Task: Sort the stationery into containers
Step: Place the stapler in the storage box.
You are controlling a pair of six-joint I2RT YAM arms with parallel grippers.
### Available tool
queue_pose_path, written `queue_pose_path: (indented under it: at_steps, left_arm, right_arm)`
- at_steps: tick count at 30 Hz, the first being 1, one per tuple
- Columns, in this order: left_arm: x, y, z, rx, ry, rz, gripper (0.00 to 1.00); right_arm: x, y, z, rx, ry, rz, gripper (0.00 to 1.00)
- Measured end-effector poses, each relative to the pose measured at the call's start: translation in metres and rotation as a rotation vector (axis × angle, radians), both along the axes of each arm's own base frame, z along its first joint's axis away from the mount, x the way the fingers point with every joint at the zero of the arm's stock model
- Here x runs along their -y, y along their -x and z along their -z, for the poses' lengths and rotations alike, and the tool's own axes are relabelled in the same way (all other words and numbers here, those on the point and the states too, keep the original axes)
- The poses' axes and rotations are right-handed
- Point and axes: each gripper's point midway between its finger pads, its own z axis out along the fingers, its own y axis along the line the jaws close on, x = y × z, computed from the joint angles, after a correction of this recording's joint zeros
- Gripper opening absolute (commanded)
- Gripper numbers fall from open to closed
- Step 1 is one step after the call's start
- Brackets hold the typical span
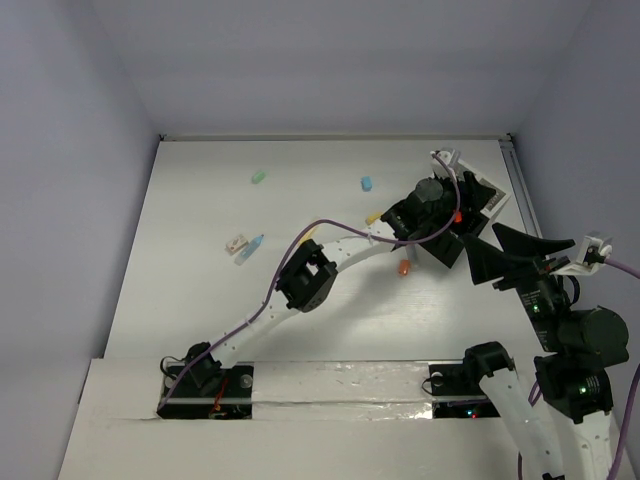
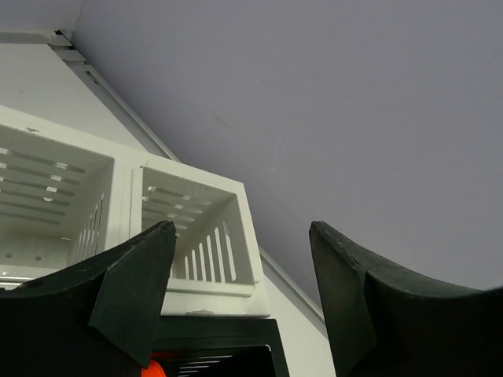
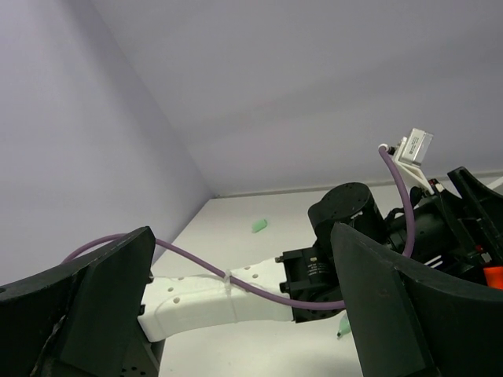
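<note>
While the left arm (image 1: 345,252) stretches far right, an orange piece (image 1: 404,267) lies beside it; a green block (image 1: 258,177) and a blue block (image 1: 366,184) lie farther left. Its wrist: left gripper (image 2: 241,229) parted, empty, above the black box (image 2: 224,327), white tray (image 2: 206,287) beyond. Right wrist: right gripper (image 3: 242,232) spread wide, empty.

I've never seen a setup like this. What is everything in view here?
table: one, white, under everything.
small block: one, mint green, far left.
blue block: one, blue, far middle.
pen: one, light blue, left side.
pale piece: one, beige, beside that pen.
yellow pieces: two, yellow, by the left arm.
orange piece: one, orange, near that arm's wrist.
white tray: one, white, two cells, far right.
black box: one, black, against the tray.
left gripper: one, black, open by the tray.
right gripper: one, black, open, right side.
</note>
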Motion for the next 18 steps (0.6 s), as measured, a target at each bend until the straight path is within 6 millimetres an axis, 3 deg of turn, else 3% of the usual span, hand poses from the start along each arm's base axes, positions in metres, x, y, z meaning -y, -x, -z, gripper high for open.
queue_pose_path:
  at_steps: [3,11,15,18]
  left_arm:
    - [0.000,0.000,-0.001,0.003,0.005,-0.003,0.71]
    - [-0.004,-0.002,-0.001,0.038,-0.013,-0.018,0.72]
    - [-0.022,-0.001,0.003,0.055,-0.104,-0.036,0.73]
    - [-0.053,0.004,-0.015,0.079,-0.165,-0.071,0.76]
  right_arm:
    - [-0.001,0.000,0.000,-0.001,0.000,-0.007,1.00]
    - [-0.002,0.001,0.001,-0.001,0.002,-0.010,1.00]
    - [-0.001,0.000,0.001,0.001,0.006,-0.007,1.00]
    - [-0.001,0.000,0.001,0.002,0.010,-0.003,1.00]
